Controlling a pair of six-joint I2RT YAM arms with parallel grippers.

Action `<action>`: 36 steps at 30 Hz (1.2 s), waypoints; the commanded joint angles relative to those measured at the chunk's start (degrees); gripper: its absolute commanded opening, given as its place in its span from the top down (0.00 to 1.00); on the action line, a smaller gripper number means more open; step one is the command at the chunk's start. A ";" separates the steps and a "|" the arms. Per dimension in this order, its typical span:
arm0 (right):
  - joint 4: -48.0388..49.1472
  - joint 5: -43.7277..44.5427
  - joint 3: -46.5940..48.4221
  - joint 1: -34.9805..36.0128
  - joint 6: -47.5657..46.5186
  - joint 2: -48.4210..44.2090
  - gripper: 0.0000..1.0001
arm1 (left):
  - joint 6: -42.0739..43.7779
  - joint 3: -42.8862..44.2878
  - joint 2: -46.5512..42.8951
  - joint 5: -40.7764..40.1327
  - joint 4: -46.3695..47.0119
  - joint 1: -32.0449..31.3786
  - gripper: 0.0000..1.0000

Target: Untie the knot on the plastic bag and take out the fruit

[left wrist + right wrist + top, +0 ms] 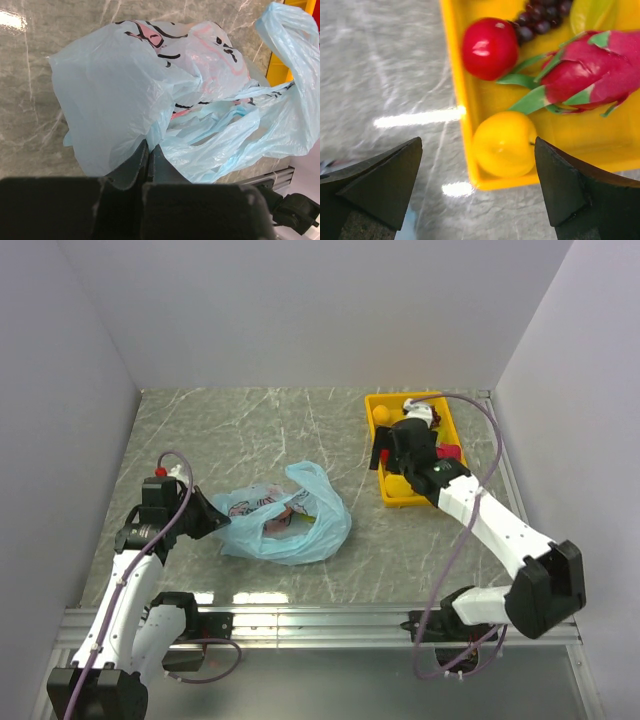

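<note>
The light blue plastic bag (285, 520) lies crumpled mid-table, with a dark and pink print on its side (165, 45). Its handle loops (295, 60) hang loose, and no knot shows. My left gripper (149, 146) is shut on a fold of the bag's edge. A pinkish-orange patch shows at the bag's mouth; I cannot tell whether it is fruit. My right gripper (478, 145) hangs open above the yellow tray's corner (457, 100). In that corner sits a yellow-orange fruit (504, 144), untouched, with a red apple (489, 48) further in.
The tray (392, 495) stands at the back right and also holds a pink dragon fruit (590, 75) and dark grapes (540, 20). Grey walls close the table on three sides. A metal rail (320, 620) runs along the near edge.
</note>
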 commanded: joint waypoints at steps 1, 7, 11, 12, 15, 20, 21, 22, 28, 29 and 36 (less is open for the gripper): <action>1.12 -1.12 1.45 7.08 -5.13 -6.42 0.01 | 1.45 0.40 -0.28 2.14 2.12 -0.17 1.00; 2.80 -11.33 7.86 27.91 -7.08 -4.78 0.27 | 0.31 -0.30 1.03 1.87 4.05 -0.17 1.00; 3.06 -13.62 11.20 34.96 -6.56 5.41 0.40 | -0.92 -0.39 1.04 1.52 6.07 -0.17 0.99; 3.06 -14.14 11.99 35.75 -6.12 6.99 0.46 | -1.62 -0.30 0.86 0.91 6.16 -0.17 1.00; 4.20 -17.04 13.31 36.73 -4.54 12.97 0.53 | -2.77 0.75 0.68 -1.29 6.25 -0.17 0.99; 5.78 -14.07 14.11 36.55 -1.20 20.36 0.68 | -5.40 1.28 0.51 -2.09 7.21 -0.17 1.00; 5.87 -13.02 14.28 36.38 -0.76 21.07 0.68 | -5.84 1.11 0.42 -1.82 7.57 -0.17 1.00; 6.05 -11.96 14.28 36.20 -0.41 22.55 0.68 | -6.11 0.67 0.51 -1.65 8.01 -0.17 0.99; 11.14 -8.27 14.54 32.95 5.65 26.34 0.21 | -6.90 -0.12 0.51 -1.20 7.75 -0.17 0.99; 12.28 -7.30 14.63 32.51 7.14 26.69 0.09 | -6.81 -0.13 0.51 -1.20 7.75 -0.17 1.00; 18.00 -8.43 18.13 30.49 8.30 31.17 0.00 | -5.93 -0.21 1.74 0.46 7.66 -0.17 0.99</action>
